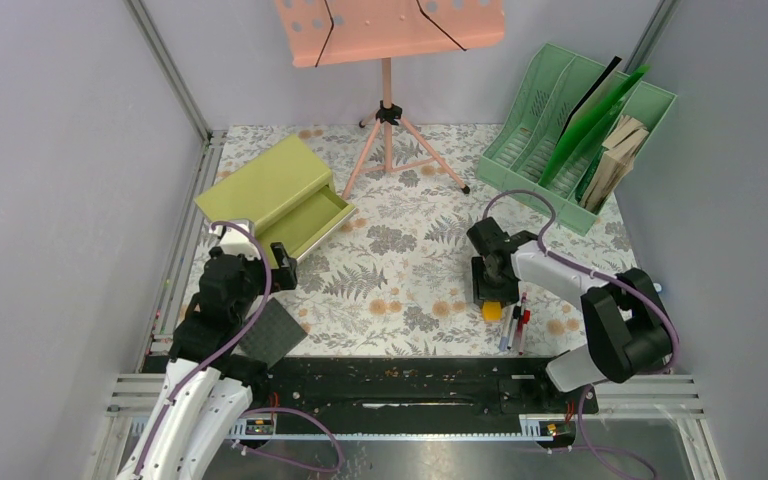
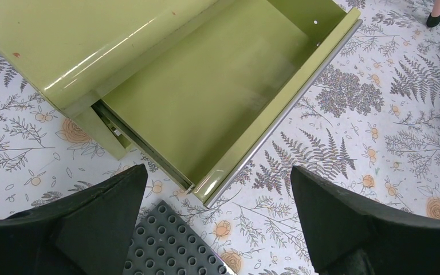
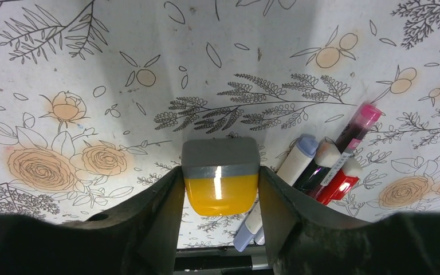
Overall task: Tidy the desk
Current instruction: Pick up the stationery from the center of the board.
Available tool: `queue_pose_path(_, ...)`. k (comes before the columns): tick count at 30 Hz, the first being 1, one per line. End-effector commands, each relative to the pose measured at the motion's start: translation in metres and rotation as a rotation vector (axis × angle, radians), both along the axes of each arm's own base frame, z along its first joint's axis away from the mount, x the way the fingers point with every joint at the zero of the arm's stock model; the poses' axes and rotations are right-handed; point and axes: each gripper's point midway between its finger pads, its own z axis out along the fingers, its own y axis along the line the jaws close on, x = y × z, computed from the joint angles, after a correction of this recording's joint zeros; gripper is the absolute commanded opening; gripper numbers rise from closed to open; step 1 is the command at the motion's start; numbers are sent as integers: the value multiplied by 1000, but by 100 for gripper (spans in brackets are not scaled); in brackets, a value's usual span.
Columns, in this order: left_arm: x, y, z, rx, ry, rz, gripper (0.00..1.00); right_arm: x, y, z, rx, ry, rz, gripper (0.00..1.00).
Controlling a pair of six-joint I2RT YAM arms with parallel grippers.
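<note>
The right gripper (image 3: 220,173) has its two dark fingers pressed flat against both sides of a small block (image 3: 220,166), glossy yellow below and matte grey on top with rounded corners, which sits on the desk (image 3: 91,69), a whitish surface printed with ferns and orange flowers. Just to the block's right, touching that finger, lies a bundle of markers (image 3: 321,166): one with a pale blue cap, one pink-capped and one red, crowded close against the grip. The top view shows the same cluster near the front right of the desk small but with the red cap still distinct. On the other side, the left gripper (image 2: 217,172) hangs with its jaws spread wide and nothing between them, above the front corner of a pulled-out drawer (image 2: 223,86). The drawer belongs to a glossy olive-yellow metal cabinet (image 1: 265,185) standing at an angle at the left. Below this gripper lies a dark grey studded plate (image 2: 172,246), whose round bumps only the wrist view resolves. Only the top view takes in the far edge: a salmon-pink perforated music stand (image 1: 390,30) on a tripod, and a mint-green slotted file rack (image 1: 580,140) holding green sheets and tan cards at the back right.
</note>
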Motion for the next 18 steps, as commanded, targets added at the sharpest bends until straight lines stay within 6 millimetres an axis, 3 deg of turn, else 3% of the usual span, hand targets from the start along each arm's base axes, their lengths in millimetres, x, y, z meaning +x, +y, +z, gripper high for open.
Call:
queue_pose_path(1, 7, 1, 15, -3, -74, 12, 99, 10, 11, -6, 40, 21, 18, 52)
queue_pose_path(13, 8, 2, 14, 0, -69, 15, 99, 11, 12, -7, 53, 21, 12, 56)
queue_pose_path(18, 7, 1, 14, -1, -70, 14, 99, 11, 12, -7, 59, 16, 13, 37)
